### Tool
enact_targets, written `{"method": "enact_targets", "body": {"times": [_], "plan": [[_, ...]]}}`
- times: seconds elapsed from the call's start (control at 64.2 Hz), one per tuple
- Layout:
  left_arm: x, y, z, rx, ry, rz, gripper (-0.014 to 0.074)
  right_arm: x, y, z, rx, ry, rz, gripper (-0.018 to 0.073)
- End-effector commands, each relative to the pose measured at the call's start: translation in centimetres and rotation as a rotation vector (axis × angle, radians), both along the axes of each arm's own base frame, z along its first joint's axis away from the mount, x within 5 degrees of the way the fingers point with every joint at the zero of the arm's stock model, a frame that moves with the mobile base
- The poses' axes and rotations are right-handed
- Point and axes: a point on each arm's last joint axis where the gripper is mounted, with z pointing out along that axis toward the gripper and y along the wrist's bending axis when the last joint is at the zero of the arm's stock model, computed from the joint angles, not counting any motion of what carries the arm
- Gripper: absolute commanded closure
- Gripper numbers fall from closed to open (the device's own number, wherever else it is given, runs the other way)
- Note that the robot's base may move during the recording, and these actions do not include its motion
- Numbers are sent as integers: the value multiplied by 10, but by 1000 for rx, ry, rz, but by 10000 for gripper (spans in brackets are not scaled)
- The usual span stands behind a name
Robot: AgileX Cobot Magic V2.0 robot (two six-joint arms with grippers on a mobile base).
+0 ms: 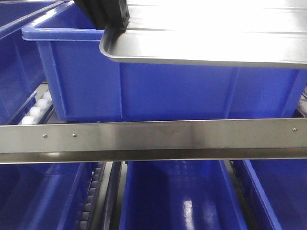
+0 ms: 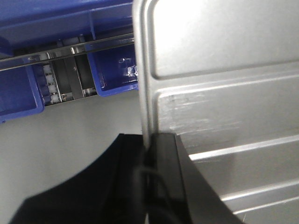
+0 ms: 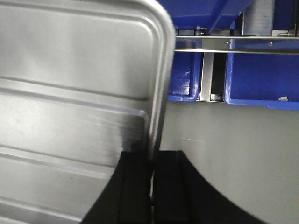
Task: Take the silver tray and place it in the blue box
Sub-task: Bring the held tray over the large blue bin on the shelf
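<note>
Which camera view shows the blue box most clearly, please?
The exterior front-facing view: the blue box fills its middle, front wall and left rim showing, partly covered by the silver tray. Both wrist views are mostly filled by the tray; they show only pieces of blue crates, and I cannot tell which is this box.

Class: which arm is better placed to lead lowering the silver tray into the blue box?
Left, narrowly. Both grippers clamp opposite rims of the silver tray, but the front view shows only the left gripper, its end in front of the blue box. The right gripper is out of frame there.
</note>
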Motion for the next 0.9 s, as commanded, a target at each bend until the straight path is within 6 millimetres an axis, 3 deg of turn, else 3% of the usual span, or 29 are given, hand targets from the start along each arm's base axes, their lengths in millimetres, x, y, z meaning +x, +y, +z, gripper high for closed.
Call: {"method": "enact_targets", "body": {"times": [0.0, 0.218, 0.467, 0.576, 0.669, 0.732, 0.887], "plan": [[-6, 9, 21, -19, -76, -25, 701, 2, -3, 16, -12, -131, 10, 503], [-4, 8, 32, -4, -139, -86, 701, 3, -3, 30, 2, -173, 9, 503], [5, 14, 95, -96, -424, -75, 701, 16, 1, 91, 51, -424, 36, 503], [13, 19, 118, -185, -535, -56, 701, 36, 9, 111, 28, -482, 71, 503], [32, 27, 123, -222, -601, -14, 701, 62, 18, 118, -1, -498, 96, 503], [48, 34, 121, -222, -622, 26, 701, 84, 25, 119, -7, -504, 102, 503], [100, 39, 89, -170, -603, 101, 701, 140, 42, 99, -63, -498, 110, 503]]}}
